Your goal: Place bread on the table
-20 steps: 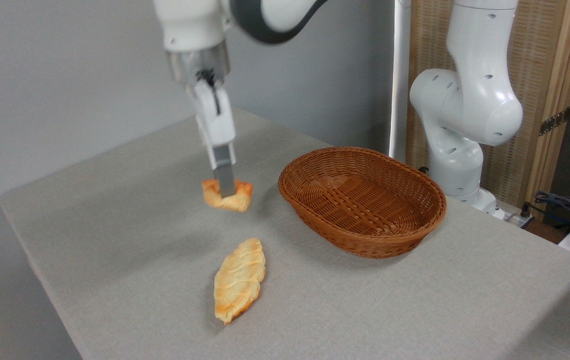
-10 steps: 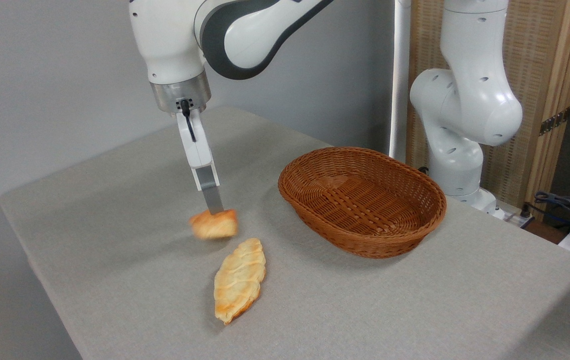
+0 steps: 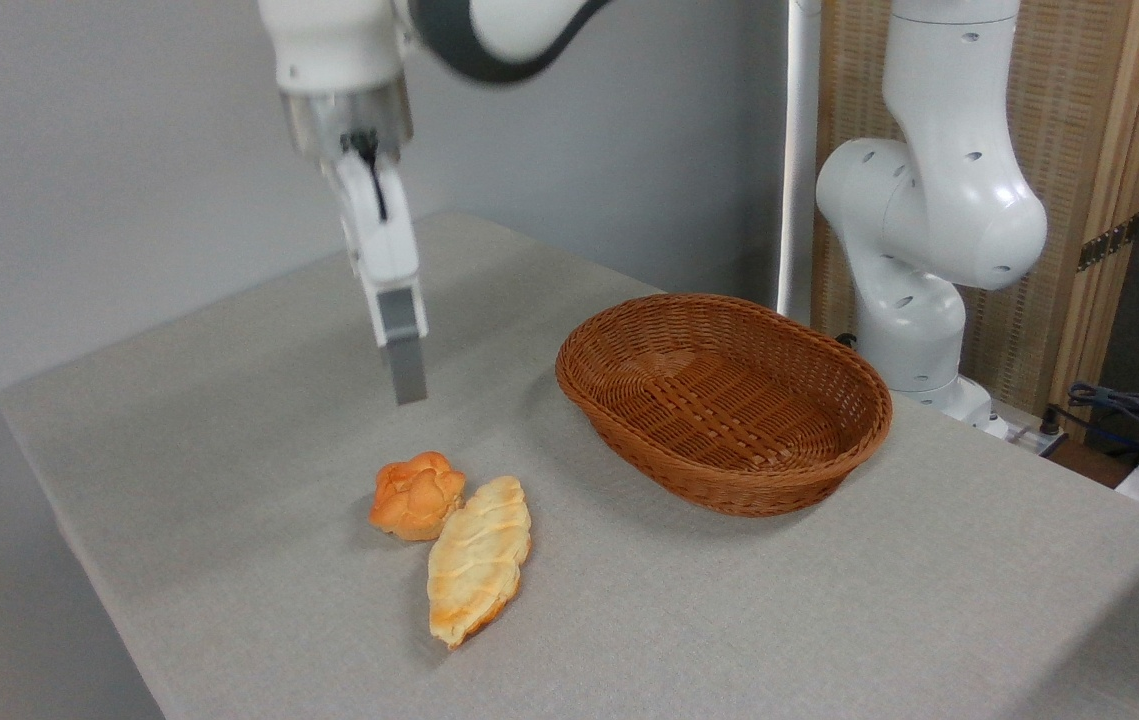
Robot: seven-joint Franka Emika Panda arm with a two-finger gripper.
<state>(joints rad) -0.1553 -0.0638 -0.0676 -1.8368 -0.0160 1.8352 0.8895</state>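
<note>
Two pieces of bread are lying on the grey tabletop [image 3: 829, 600]: the small orange bun [image 3: 417, 496], lobed top upward, is resting just beside, perhaps touching, the upper end of the longer pale leaf-shaped loaf [image 3: 479, 558]. The brown wicker basket [image 3: 724, 400] is standing empty to the right, apart from both. The gripper [image 3: 407, 385] is hanging above and slightly behind the bun, carrying nothing; it is showing edge-on as one grey finger, so how wide its jaws are standing cannot be told from this view.

Judging by this, the placing is looking done and the step in hand is the withdrawal. Doing it well means lifting straight up before travelling sideways, so no finger is brushing the bun and rolling it against the loaf. The arm should be clearing the basket rim when swinging back. The bun is sitting flat and well inside the tabletop edge, so no correction appears needed.
</note>
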